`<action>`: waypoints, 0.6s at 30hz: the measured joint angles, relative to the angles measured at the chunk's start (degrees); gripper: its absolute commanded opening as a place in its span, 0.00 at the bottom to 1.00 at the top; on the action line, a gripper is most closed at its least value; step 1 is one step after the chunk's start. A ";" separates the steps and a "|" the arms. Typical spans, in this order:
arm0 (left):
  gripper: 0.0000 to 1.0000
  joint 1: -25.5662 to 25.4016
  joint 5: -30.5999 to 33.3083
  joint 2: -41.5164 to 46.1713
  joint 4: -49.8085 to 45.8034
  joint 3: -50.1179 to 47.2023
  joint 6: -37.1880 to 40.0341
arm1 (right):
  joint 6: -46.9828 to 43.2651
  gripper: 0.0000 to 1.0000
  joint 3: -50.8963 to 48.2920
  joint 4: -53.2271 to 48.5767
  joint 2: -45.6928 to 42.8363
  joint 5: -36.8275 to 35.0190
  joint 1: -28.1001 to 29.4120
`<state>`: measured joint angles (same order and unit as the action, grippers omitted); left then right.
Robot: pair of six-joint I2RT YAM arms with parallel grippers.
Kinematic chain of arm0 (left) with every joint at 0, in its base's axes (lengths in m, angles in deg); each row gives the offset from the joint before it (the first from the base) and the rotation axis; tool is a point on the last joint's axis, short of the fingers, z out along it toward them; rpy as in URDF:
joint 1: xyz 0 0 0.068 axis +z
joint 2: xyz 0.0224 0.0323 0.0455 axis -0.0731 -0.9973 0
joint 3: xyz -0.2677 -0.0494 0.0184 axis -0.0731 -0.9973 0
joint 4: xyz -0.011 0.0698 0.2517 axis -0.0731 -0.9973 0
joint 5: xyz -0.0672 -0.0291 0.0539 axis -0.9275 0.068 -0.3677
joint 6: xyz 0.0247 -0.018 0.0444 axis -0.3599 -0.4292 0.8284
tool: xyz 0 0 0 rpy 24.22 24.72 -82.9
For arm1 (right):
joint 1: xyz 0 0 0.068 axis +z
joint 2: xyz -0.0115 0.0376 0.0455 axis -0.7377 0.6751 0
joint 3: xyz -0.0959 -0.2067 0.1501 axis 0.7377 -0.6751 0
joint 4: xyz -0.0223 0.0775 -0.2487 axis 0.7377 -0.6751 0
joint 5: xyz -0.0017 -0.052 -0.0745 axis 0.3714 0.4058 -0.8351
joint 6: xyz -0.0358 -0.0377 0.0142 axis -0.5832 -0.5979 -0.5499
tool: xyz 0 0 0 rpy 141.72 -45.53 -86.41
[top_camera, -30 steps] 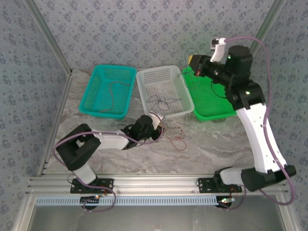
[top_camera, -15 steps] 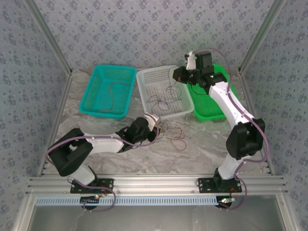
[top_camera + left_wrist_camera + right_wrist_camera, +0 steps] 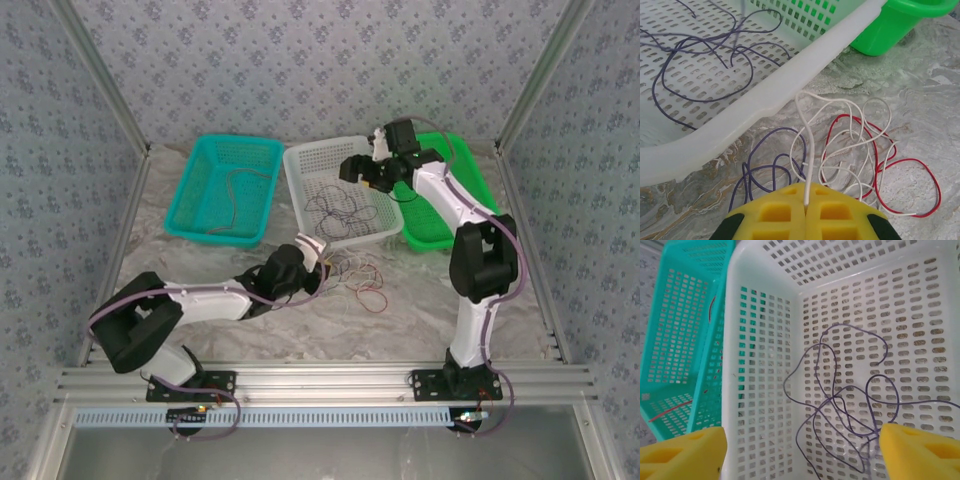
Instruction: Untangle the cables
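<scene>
Clamped shut on the thin white wire (image 3: 810, 135), the left gripper (image 3: 805, 200) should draw it slowly clear of the thin red wire (image 3: 912, 160) at lower right; the right gripper (image 3: 802, 452) gapes wide, empty.

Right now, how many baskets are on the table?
3, in a row along the back: teal basket on the left, white basket in the middle, green basket on the right.
</scene>
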<state>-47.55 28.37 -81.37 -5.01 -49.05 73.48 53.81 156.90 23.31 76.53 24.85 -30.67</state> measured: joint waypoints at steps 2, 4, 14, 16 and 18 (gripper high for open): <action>0.00 0.00 0.11 0.98 0.00 -0.31 -0.20 | -0.50 0.84 -0.42 0.17 -1.27 -0.17 0.04; 0.00 0.00 0.35 1.79 0.04 -0.50 -0.35 | -1.16 0.83 -1.92 0.31 -3.69 -0.28 0.07; 0.00 0.00 0.48 6.64 -1.75 -0.48 -0.31 | -7.21 0.78 -22.34 2.82 -25.68 -0.85 1.79; 0.00 0.00 0.48 8.09 -2.99 -0.33 -0.26 | -9.35 0.78 -27.41 3.74 -30.32 -1.20 3.10; 0.00 0.00 0.46 9.16 -4.11 0.07 -0.13 | -10.99 0.79 -31.87 4.26 -33.68 -1.68 4.46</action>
<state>-47.55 28.83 -72.22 -9.12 -48.98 73.35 42.82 125.03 27.58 42.85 23.17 -26.21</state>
